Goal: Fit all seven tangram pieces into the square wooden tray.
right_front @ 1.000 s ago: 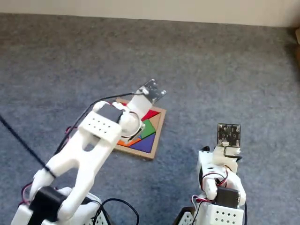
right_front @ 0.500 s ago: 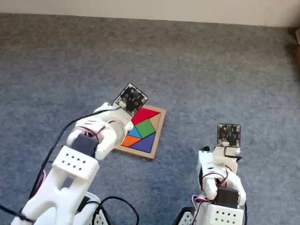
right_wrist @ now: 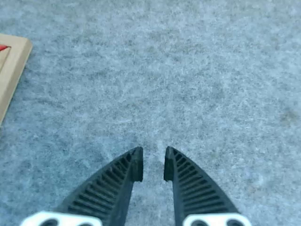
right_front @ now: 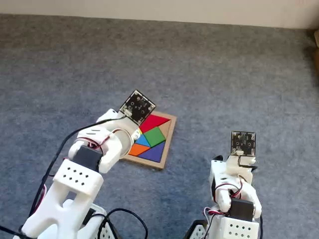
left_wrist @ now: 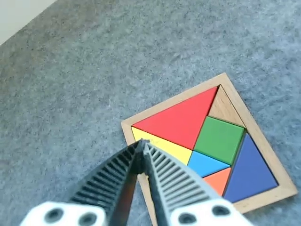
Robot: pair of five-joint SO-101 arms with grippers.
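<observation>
The square wooden tray (right_front: 168, 145) is seen on the grey carpet worktop (right_front: 224, 69), just in front of the left arm (right_front: 82, 172). The left arm's fingers (left_wrist: 162, 172) are pressed tight together with nothing held. Their tips are hung over the yellow piece (left_wrist: 174, 149) at the left side of the tray.

The big red triangle (left_wrist: 181, 120), the green square (left_wrist: 218, 139), the small light blue triangle (left_wrist: 204, 164), the orange parallelogram (left_wrist: 221, 179) and the big dark blue triangle (left_wrist: 249, 169) are laid flat in the tray too. One wood-coloured triangle (left_wrist: 225, 109) is seen at the tray's right edge, across the tray from those fingers. It cannot be told if it is a bare gap or a seventh piece.

The right arm's fingers (right_wrist: 120, 176) are parted a little with nothing held, and the tray is found well apart to their left. So the left arm is judged the nearer one for any last push.
</observation>
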